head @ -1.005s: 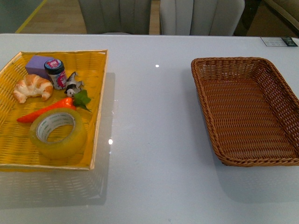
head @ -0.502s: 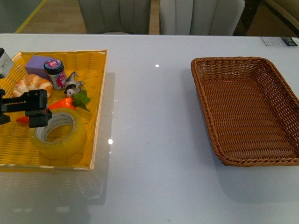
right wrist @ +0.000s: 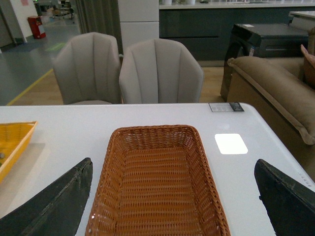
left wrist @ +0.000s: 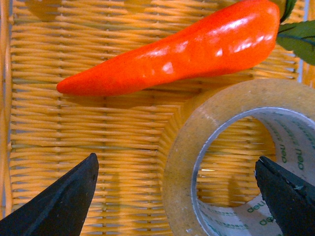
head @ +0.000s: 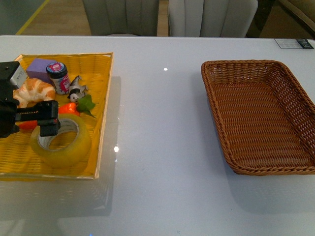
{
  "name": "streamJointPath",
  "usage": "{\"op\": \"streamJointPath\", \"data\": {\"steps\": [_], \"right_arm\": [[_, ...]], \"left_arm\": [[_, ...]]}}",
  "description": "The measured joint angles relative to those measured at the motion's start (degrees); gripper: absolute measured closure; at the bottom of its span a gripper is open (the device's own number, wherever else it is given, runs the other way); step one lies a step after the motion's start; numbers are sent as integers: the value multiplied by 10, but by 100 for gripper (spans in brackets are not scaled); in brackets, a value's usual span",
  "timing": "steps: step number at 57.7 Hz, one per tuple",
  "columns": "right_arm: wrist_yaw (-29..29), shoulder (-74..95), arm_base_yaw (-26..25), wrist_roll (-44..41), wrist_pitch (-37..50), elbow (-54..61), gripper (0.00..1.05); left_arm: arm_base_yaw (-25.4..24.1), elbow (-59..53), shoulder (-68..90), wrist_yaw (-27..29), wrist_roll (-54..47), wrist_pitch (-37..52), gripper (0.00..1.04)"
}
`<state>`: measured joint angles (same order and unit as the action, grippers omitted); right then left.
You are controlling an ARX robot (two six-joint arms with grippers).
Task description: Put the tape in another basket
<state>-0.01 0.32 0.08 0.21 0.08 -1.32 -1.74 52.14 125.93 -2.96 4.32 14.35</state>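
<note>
At the left of the bench (head: 157, 162), the left hand (left wrist: 174, 201) hangs spread over the yellow tray (head: 15, 157), with one finger outside the tape (head: 71, 150) and the other over its hole; whether it touches, I cannot tell. The tape is a wide ring of see-through yellowish film on a white core with green print, lying flat, hole up, in the tray's near right part, just beside a red chili pepper. Well apart to the right sits the brown wicker basket (head: 258, 123), and the right hand (right wrist: 172, 206) faces it, spread wide and gripping nothing.
</note>
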Motion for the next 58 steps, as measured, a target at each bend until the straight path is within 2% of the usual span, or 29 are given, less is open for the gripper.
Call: {"op": "streamJointPath", "data": {"steps": [3, 30, 48, 58], "right_arm": [[0, 0, 0, 0, 0, 0, 9], [0, 0, 0, 0, 0, 0, 9], [0, 0, 0, 0, 0, 0, 9], [0, 0, 0, 0, 0, 0, 9]], "left_arm": [[0, 4, 6, 0, 0, -7, 14], [10, 5, 6, -7, 31, -28, 88], [8, -29, -131, -41, 62, -39, 90], [44, -29, -224, -43, 84, -76, 90]]}}
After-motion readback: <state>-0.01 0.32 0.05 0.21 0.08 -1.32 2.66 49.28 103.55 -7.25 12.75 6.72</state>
